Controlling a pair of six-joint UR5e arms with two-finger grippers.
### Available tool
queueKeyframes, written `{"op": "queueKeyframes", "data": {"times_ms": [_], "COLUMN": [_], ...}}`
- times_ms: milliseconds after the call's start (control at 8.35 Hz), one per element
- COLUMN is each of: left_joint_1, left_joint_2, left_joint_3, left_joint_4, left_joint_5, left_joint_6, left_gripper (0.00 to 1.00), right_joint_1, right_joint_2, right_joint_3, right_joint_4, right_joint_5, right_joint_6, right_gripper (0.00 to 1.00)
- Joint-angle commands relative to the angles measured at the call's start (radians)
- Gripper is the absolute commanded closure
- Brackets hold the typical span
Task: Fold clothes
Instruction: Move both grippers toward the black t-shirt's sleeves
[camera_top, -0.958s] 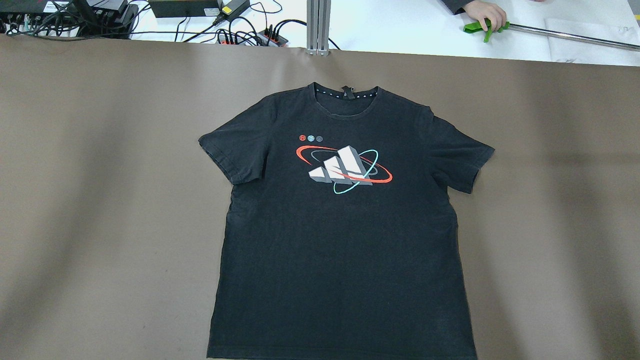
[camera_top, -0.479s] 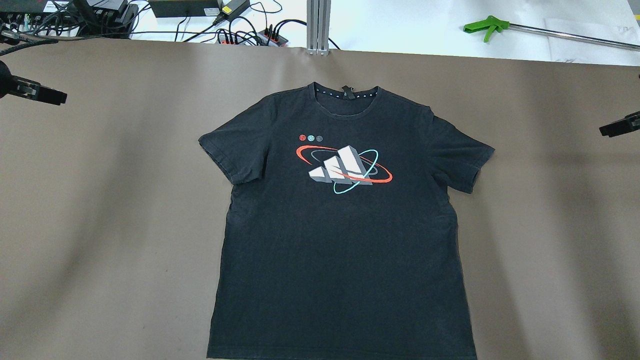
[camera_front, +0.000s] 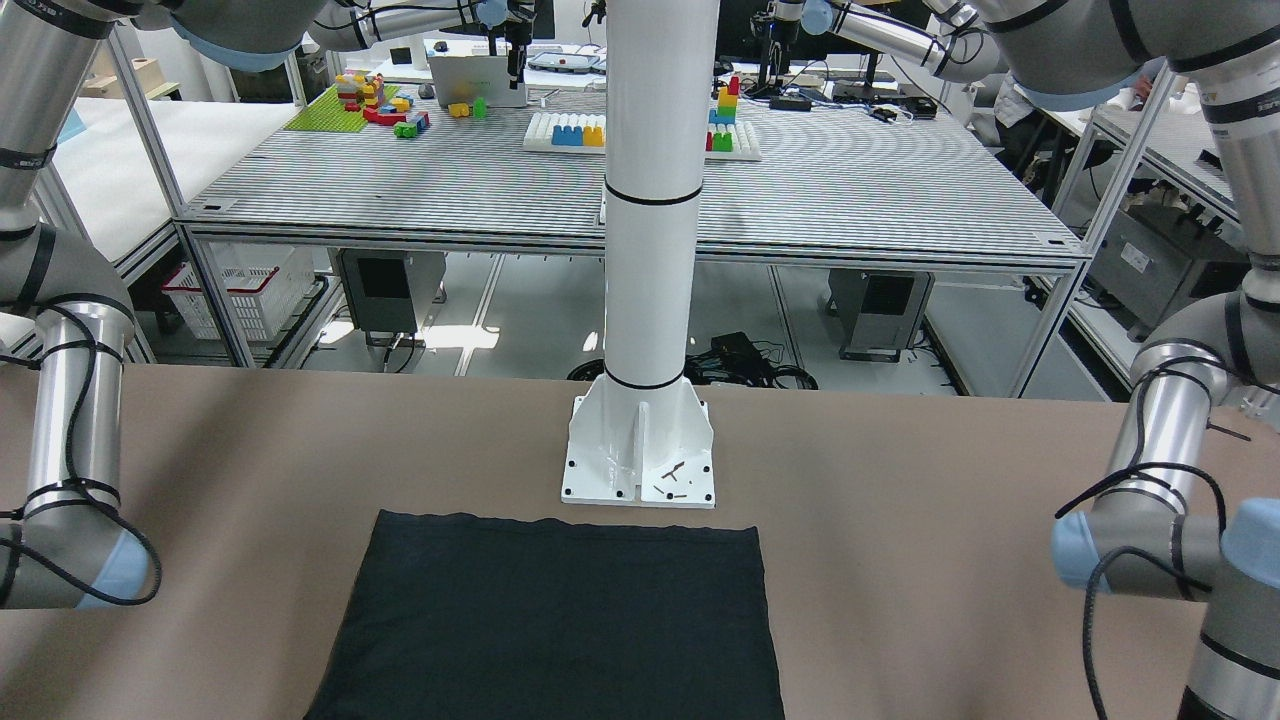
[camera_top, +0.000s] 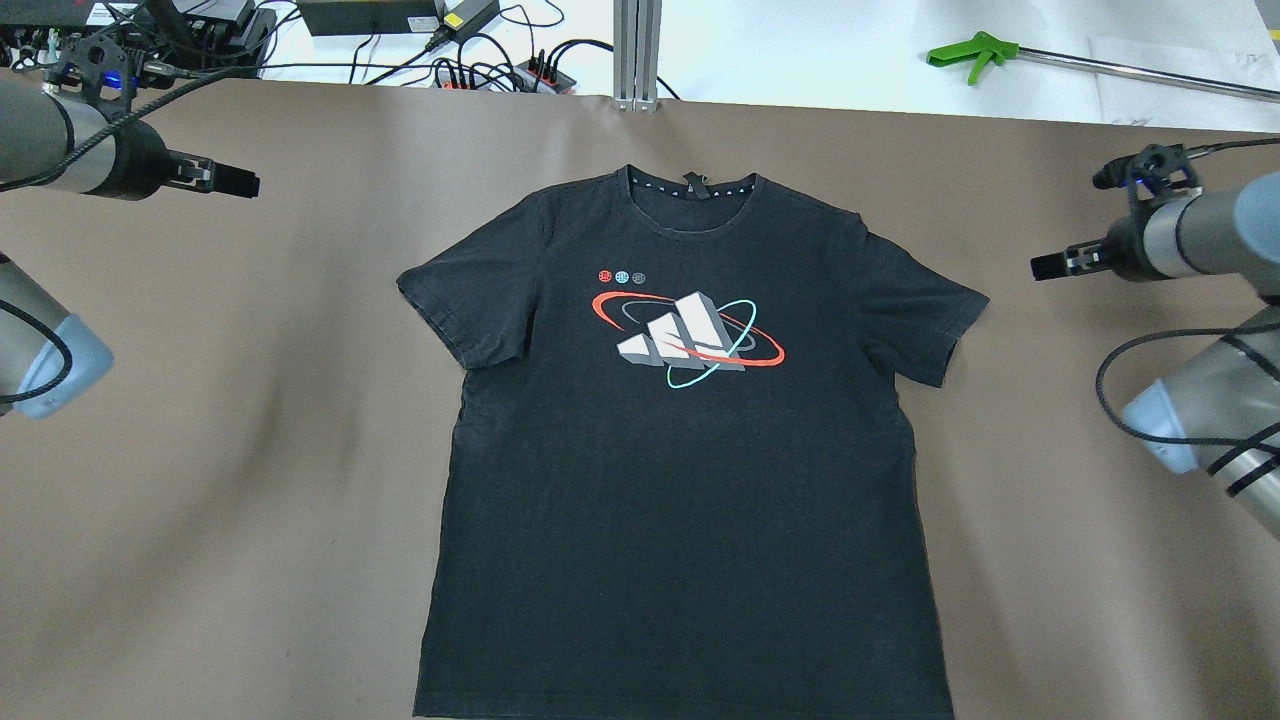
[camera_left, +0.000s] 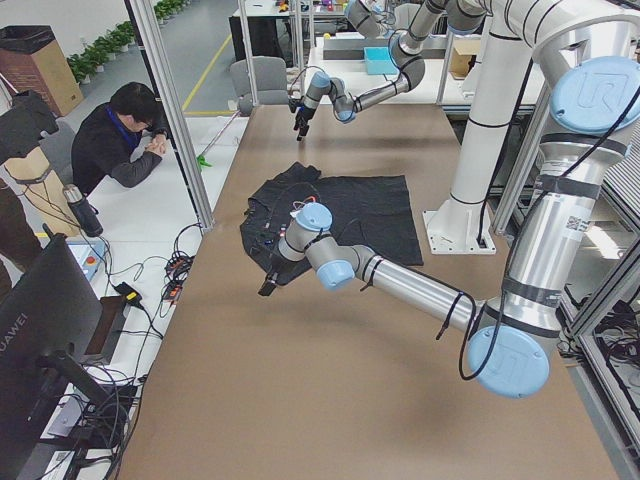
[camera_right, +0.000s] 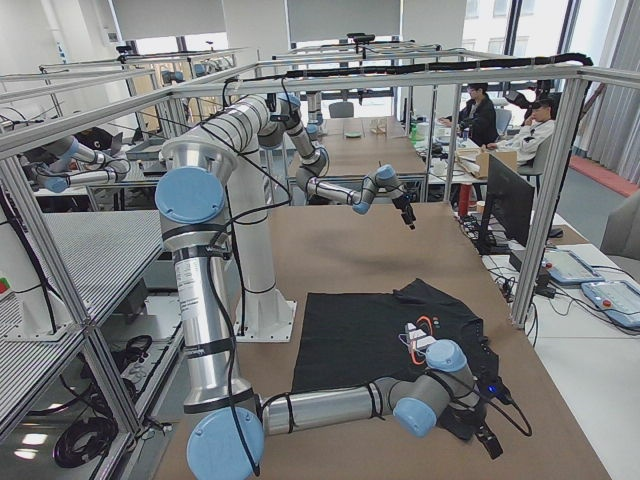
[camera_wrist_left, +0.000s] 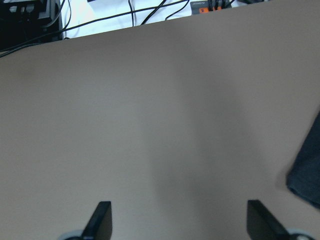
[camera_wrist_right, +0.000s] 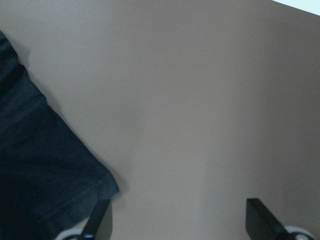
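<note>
clothes (camera_top: 690, 520): black cloth — matt, soft, slightly faded
bench (camera_top: 230, 480): brown covering, matt and smooth
left arm (camera_front: 1165, 425): grey metal, satin sheen — pale blue plastic caps

The shirt (camera_top: 680, 450) lies flat in the middle of the table (camera_top: 250, 480), with its neck at the far side. The left gripper (camera_top: 243, 186) is off to its left and the right gripper (camera_top: 1042, 267) off to its right, both well apart from it. Behind the table lie cables (camera_top: 452, 72) and a tool (camera_top: 965, 52).
</note>
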Motion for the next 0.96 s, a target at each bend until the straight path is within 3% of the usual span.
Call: {"op": "queueKeyframes", "data": {"times_ms": [0,838], "left_joint_1": [0.054,0.086], "left_joint_2": [-0.072,-0.107], "left_joint_3": [0.014,0.014], "left_joint_4": [0.004,0.010], "left_joint_5": [0.052,0.098], "left_joint_6": [-0.093,-0.121], "left_gripper": [0.05,0.05], "right_joint_1": [-0.140,-0.167], "right_joint_2": [0.049,0.091], "right_joint_3": [-0.077,-0.201], "right_joint_4": [0.118,0.131], "right_joint_5": [-0.115,-0.177], "right_joint_6": [0.169,0.169], "right_gripper": [0.06,0.06]}}
